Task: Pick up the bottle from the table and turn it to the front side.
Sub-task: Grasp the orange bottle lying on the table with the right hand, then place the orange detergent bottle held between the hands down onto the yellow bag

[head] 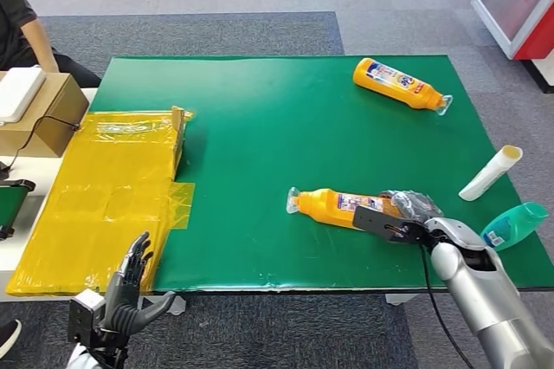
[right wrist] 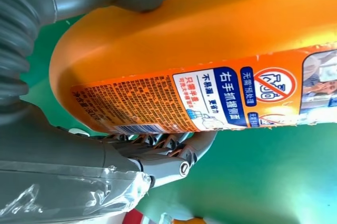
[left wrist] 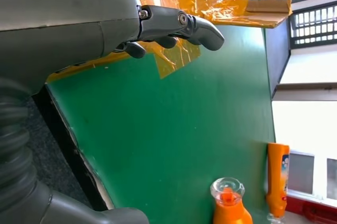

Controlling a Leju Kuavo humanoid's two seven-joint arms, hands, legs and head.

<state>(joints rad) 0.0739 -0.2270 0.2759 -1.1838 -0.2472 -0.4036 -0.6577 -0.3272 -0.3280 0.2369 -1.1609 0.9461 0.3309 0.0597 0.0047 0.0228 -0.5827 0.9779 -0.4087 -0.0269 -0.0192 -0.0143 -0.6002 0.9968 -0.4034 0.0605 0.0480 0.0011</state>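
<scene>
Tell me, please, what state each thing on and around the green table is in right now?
Near orange bottle: lying on its side, gripped at its base by the right hand.
Far orange bottle: lying on its side, untouched.
White tube: standing upright.
Teal bottle: standing upright near the table edge.
Left hand: holds nothing, fingers spread.
Yellow taped cardboard: flattened, one flap raised.
</scene>
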